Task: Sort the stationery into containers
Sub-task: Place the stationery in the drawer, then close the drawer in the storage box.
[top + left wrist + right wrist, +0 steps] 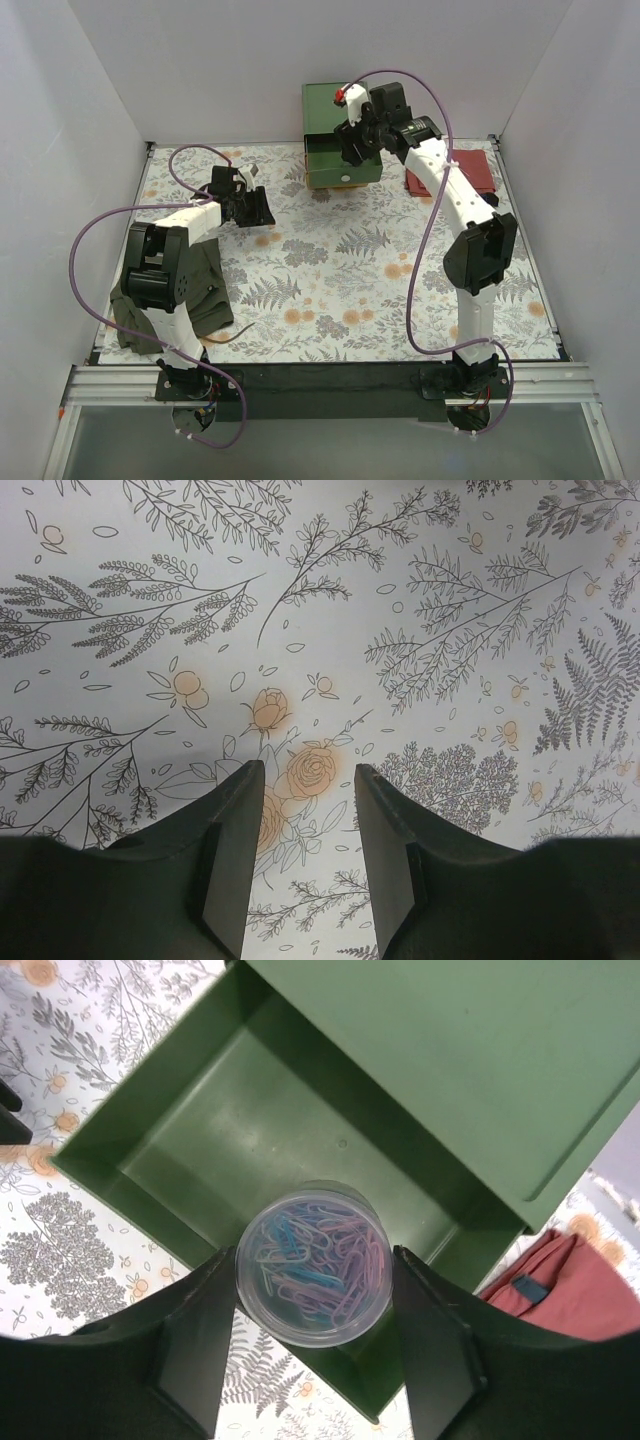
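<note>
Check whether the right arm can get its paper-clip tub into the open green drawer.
Probably yes: the right gripper holds the paper-clip tub just above the green drawer, which stands open with nothing blocking it.

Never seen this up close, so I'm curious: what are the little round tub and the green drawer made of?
The tub looks like clear, glossy plastic: the coloured paper clips show through it. The green drawer seems to be moulded plastic, smooth with a dull sheen and rounded inner corners.
</note>
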